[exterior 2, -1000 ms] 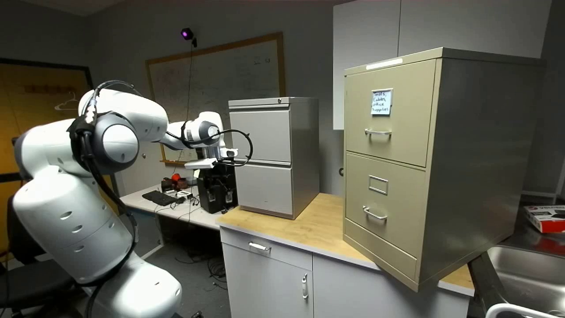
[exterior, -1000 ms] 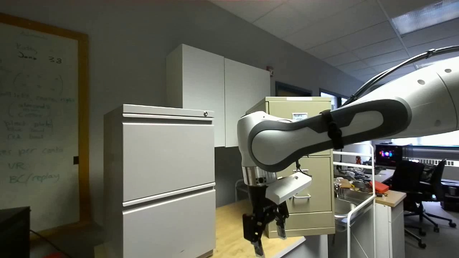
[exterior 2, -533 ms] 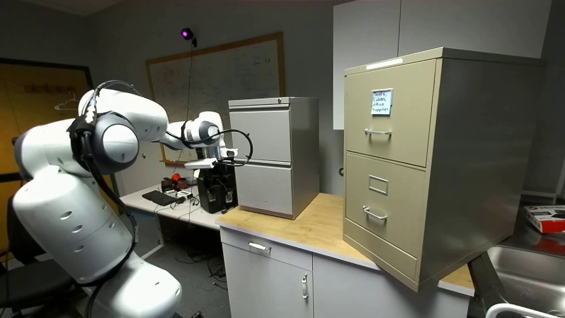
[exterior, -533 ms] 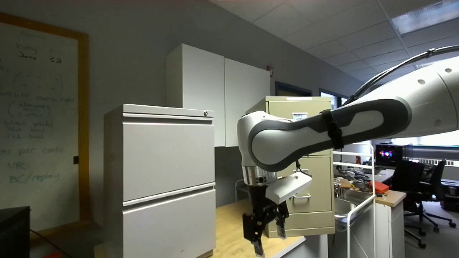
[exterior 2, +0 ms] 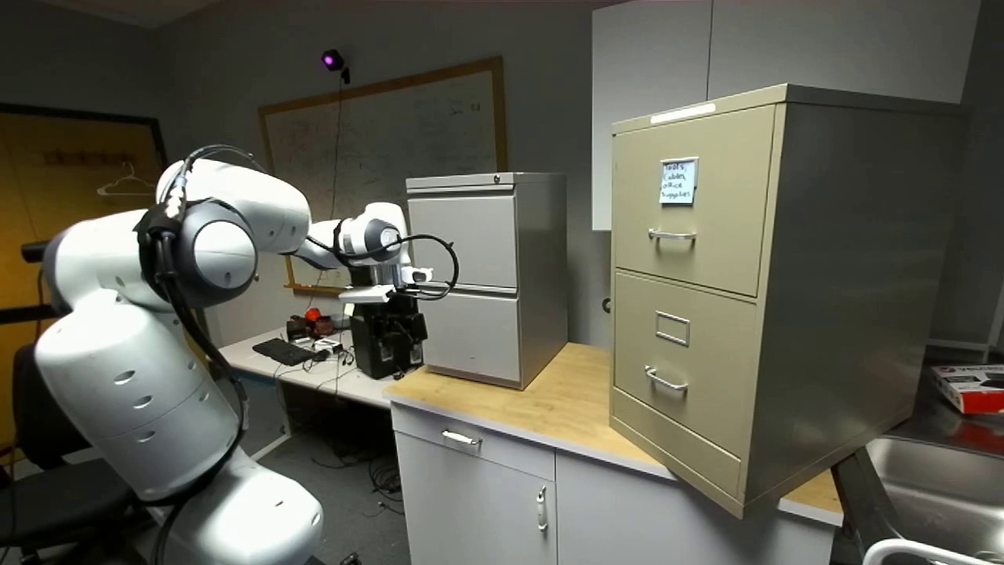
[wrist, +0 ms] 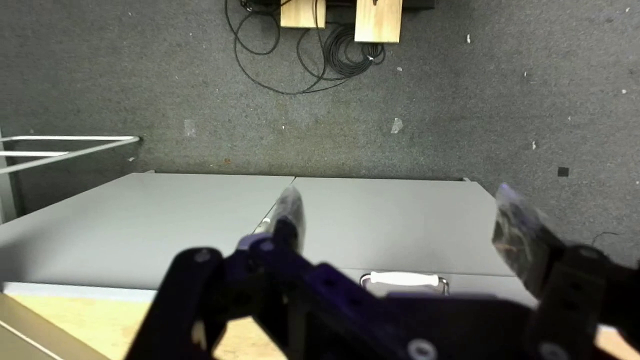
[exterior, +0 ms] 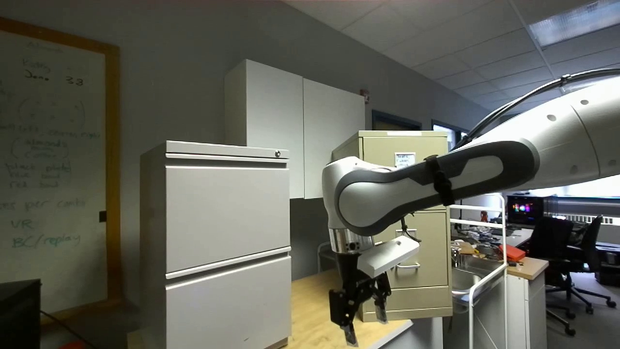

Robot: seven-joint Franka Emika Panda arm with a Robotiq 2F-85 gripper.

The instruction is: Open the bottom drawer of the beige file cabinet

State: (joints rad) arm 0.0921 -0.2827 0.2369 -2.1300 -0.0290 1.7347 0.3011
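Claw [exterior: 367, 331] slightly nearer the closed beige bottom drawer [exterior 2: 703, 357]

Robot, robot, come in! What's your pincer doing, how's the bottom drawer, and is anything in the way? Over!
Pincer open, holding nothing. Bottom drawer of beige cabinet shut. Nothing seen blocking its handle. Over.

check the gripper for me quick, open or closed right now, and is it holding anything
Gripper: open, its fingers spread apart, holding nothing.
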